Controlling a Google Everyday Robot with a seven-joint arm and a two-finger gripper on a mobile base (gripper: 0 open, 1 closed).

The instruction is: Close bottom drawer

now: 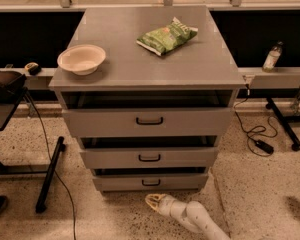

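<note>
**Bowl and snack bag sit atop grey cabinet**

A pale bowl (81, 59) rests near the left front corner of the cabinet top (140, 69), well apart from a green chip bag (166, 35) lying toward the back right. Below, the top drawer (150, 121) and middle drawer (149, 157) each show a dark gap above the front panel. A bottle (272, 57) stands on the ledge at right. A black cable (255, 134) trails across the speckled floor (115, 219). The gripper (152, 200) lies low, just above the floor, before the cabinet's base.
</note>
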